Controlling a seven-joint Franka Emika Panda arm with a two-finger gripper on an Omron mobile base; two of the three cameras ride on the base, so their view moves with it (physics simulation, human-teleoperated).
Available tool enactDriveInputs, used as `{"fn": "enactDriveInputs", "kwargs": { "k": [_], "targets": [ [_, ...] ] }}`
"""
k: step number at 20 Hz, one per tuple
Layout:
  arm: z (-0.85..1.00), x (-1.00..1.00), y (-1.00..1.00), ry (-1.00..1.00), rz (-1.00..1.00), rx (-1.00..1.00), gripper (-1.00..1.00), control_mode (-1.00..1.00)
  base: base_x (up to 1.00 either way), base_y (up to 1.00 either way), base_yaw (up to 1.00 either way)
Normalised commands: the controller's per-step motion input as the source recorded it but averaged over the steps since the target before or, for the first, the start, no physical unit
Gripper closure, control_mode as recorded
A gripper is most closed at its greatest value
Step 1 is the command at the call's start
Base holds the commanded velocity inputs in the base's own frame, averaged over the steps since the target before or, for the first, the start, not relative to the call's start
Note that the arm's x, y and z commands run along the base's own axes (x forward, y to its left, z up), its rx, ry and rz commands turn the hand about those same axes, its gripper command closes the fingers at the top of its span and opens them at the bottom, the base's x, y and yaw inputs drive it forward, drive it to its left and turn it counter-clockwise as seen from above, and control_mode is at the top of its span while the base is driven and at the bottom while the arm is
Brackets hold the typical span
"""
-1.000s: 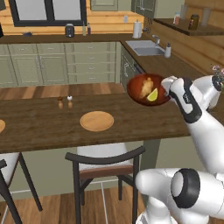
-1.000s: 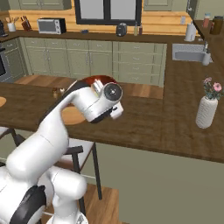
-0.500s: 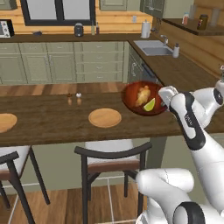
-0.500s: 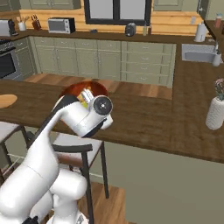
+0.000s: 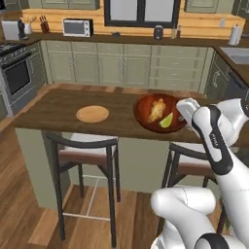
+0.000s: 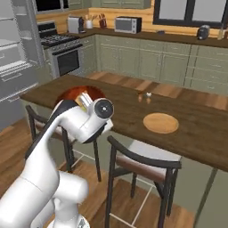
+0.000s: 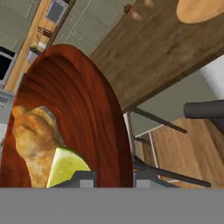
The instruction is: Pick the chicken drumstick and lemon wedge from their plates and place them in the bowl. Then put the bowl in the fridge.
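My gripper (image 5: 182,113) is shut on the right rim of the reddish-brown bowl (image 5: 144,104) and holds it just above the wooden counter. Inside the bowl lie the golden chicken drumstick (image 5: 156,110) and the yellow-green lemon wedge (image 5: 167,121). The hand view looks along the tilted bowl (image 7: 87,100), with the drumstick (image 7: 33,140) and lemon wedge (image 7: 65,168) at its lower left and the gripper (image 7: 113,179) clamped on the rim. Two tan plates lie bare on the counter. The grey fridge (image 6: 15,80) stands at the far left of the right base view.
Dark-framed stools (image 5: 87,151) (image 6: 142,156) stand under the counter's near edge. Two small shakers (image 6: 144,95) sit on the counter beyond one plate. A stove (image 6: 67,58) and green cabinets line the far wall. Wooden floor lies open to the left.
The whole picture has shifted in both base views, so the base has moved and turned. The bowl with its food stays held in my shut gripper.
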Motion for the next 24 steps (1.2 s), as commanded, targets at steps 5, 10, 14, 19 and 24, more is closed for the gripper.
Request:
{"fn": "enactDriveInputs", "kwargs": {
  "k": [5, 10, 14, 19, 24],
  "targets": [
    [0.0, 0.0, 0.0, 0.0, 0.0, 0.0, 1.0, 1.0, 0.13, 1.0, 0.21],
    [0.0, 0.0, 0.0, 0.0, 0.0, 0.0, 1.0, 1.0, 0.37, 1.0, 0.1],
    [0.0, 0.0, 0.0, 0.0, 0.0, 0.0, 1.0, 1.0, 0.44, 1.0, 0.05],
    [0.0, 0.0, 0.0, 0.0, 0.0, 0.0, 1.0, 1.0, 0.63, 1.0, 0.0],
    [0.0, 0.0, 0.0, 0.0, 0.0, 0.0, 1.0, 1.0, 0.88, 1.0, -0.01]
  ]
}}
